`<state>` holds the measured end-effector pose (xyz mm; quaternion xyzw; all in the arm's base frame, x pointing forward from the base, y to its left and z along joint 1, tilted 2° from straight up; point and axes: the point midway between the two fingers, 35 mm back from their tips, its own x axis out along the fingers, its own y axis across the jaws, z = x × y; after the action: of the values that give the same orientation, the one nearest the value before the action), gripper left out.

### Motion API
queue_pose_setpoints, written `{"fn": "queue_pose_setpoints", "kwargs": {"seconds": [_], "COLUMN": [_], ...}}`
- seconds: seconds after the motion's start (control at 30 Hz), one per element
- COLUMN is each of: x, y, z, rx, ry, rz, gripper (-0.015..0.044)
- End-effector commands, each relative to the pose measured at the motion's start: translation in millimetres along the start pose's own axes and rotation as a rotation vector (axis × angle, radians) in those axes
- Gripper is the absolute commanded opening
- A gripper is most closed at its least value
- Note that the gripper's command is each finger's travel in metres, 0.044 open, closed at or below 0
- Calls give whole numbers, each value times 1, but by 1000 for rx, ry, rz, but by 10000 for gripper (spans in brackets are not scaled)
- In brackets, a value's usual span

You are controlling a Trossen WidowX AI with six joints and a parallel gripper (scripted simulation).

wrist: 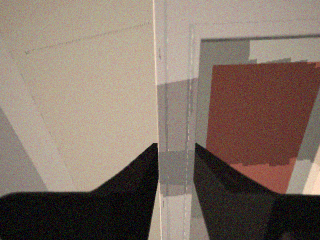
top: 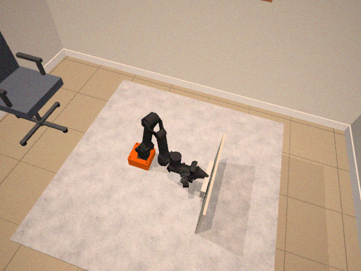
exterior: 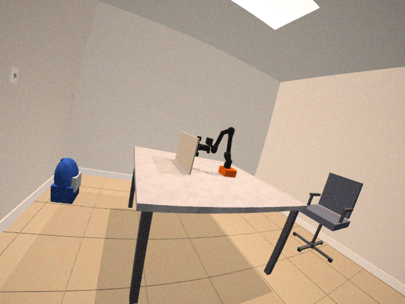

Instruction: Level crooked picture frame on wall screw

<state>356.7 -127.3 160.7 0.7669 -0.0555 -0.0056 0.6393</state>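
The picture frame [top: 205, 184] [wrist: 175, 65] is a pale, thin frame on the near face of the upright wall panel [top: 220, 148] [exterior: 186, 152] [wrist: 90, 105]. In the wrist view its near side rail runs almost straight up, with a red and grey picture [wrist: 260, 112] to the right. My gripper [top: 208, 175] [wrist: 174, 149] is shut on this side rail, one black finger on each side. In the exterior view the panel hides the frame. The screw and the notched strip are hidden. How level the frame hangs cannot be told from these views.
The arm stands on an orange base [top: 141, 160] [exterior: 227, 171] on the pale tabletop [top: 96, 204] [exterior: 196, 192]. The panel stands upright on the tabletop and casts a shadow behind it. A grey office chair [top: 31, 87] [exterior: 328, 217] and a blue object [exterior: 66, 173] are on the floor.
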Motion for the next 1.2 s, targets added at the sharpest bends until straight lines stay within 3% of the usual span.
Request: {"fn": "queue_pose_setpoints", "kwargs": {"seconds": [0.0,1.17], "x": [0,0], "y": [0,8], "z": [1,0], "rx": [1,0], "ry": [-4,-4], "rz": [0,0], "gripper": [0,0]}}
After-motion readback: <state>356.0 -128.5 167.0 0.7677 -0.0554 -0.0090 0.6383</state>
